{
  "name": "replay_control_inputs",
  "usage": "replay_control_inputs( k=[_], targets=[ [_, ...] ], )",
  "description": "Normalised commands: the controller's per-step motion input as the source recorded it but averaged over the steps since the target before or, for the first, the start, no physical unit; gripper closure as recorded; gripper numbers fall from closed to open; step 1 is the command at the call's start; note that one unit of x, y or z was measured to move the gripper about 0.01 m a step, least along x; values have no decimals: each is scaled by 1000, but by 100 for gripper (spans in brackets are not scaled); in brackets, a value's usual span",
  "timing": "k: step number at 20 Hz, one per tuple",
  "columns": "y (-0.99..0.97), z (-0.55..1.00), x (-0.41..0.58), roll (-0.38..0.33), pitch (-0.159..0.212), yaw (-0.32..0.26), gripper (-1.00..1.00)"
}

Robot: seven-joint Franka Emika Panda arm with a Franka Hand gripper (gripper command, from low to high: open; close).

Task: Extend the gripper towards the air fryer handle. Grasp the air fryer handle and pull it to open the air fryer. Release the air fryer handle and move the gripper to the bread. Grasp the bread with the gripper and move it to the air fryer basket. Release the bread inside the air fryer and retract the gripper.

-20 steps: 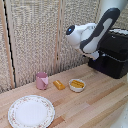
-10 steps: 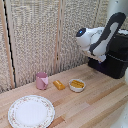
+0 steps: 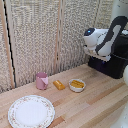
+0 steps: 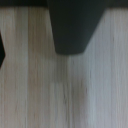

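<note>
Over the last second the arm has moved a short way further towards the exterior view's right, and its white and black wrist now hangs just in front of the air fryer, hiding most of the appliance's front. That placement fits the first step, the reach for the air fryer handle: in the wrist view a dark, thick bar juts out over the pale wooden table, and it is probably the handle, seen from close above. The gripper's jaws stand wide apart; nothing appears to be held. The drawer looks closed, so the basket is judged not yet pulled out. The bread lies untouched on the table, well apart from the arm, between a pink cup and a small white bowl holding something yellow. A floral-rimmed plate sits nearer the camera, out of the arm's likely path.
</note>
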Motion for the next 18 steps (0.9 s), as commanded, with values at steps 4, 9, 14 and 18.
replay_control_inputs(
  k=[4,9,14,18],
  targets=[
    [-586,0,-111,-33,0,155,-100],
    [-345,1,89,0,29,102,100],
    [0,0,17,0,4,0,100],
    [40,91,67,12,57,-80,100]
  ],
)
